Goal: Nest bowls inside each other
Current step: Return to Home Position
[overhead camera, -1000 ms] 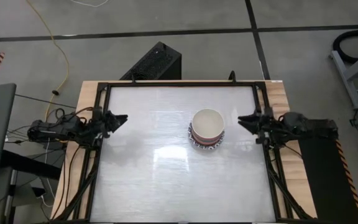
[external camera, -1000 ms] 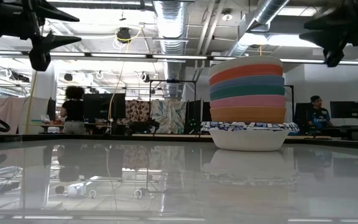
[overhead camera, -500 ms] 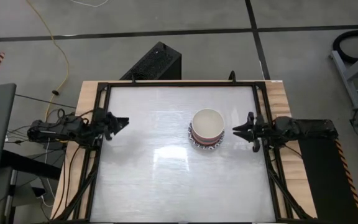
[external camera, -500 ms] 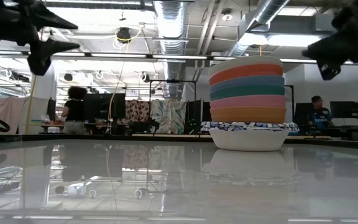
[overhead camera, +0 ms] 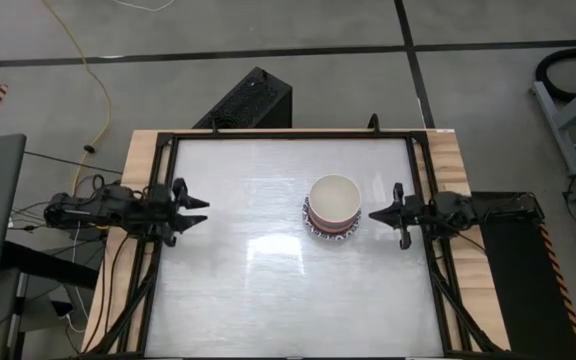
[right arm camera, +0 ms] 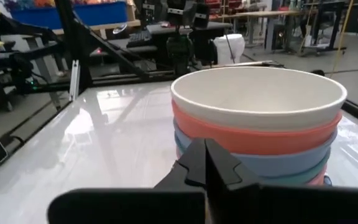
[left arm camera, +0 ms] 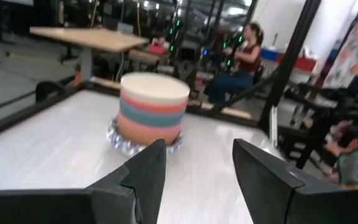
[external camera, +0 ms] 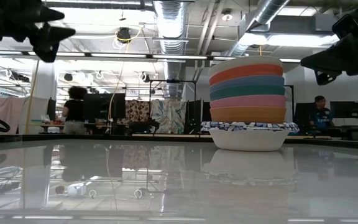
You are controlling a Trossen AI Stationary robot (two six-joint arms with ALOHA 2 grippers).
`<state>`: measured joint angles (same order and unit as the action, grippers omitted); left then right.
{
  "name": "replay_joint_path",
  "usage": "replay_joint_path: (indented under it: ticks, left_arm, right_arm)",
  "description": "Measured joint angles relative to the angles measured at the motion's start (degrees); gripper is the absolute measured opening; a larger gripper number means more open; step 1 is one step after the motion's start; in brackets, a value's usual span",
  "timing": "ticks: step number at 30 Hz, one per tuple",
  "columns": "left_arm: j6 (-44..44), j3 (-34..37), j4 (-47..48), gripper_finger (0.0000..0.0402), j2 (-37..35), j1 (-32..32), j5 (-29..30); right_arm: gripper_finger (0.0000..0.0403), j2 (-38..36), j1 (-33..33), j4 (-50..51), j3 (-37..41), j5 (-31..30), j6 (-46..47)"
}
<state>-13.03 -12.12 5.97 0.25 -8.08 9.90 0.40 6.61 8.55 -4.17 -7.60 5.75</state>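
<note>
Where the bowls stand: 1 upright stack of bowls (overhead camera: 334,207) on the white table (overhead camera: 268,290), right of centre; I see no loose bowl anywhere else.
Stack order, low view: a white bowl with a blue-patterned rim at the bottom, then orange, pink, dark green, blue, orange-red, and cream on top. I count 7 bands and cannot tell whether more sit hidden inside.
Right gripper (overhead camera: 373,214): fingers clenched to a single point and holding nothing. The tip aims straight at the stack, just beside its rim, not touching.
Left gripper (overhead camera: 203,211): fingers spread apart and empty, near the left table edge, well apart from the stack.
Nearer arm: the right, by a wide margin. The stack sits between the 2 grippers, roughly on 1 line.
Long axis: none to speak of. The bowls are round, the stack axis is vertical, and I can spot no lean.
Task state, my judgement: nesting looks done; only parking both arms remains.
What the next move turns on: the stack lies directly ahead of the right tip. I'd draw that arm straight back toward its own edge before any swing.
Risk: a sideways sweep could nudge the tower.
</note>
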Motion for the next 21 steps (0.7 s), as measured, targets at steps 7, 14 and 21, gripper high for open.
replay_joint_path:
  ticks: [7,14,21]
  left_arm:
    - [-0.09,0.0,11.18,0.0175,0.0,0.0,-0.2]
    - [-0.05,0.0,25.32,0.0175,0.02,0.0,-0.21]
    - [-1.18,0.0,38.45,0.0175,0.02,0.02,-0.23]
  right_arm:
    - [0.0041,-0.04,0.0,0.15,-0.03,0.04,0.21]
    - [0.0051,-0.04,0.0,0.21,-0.03,0.04,0.22]
    - [0.0051,-0.04,0.0,0.23,-0.06,0.05,0.23]
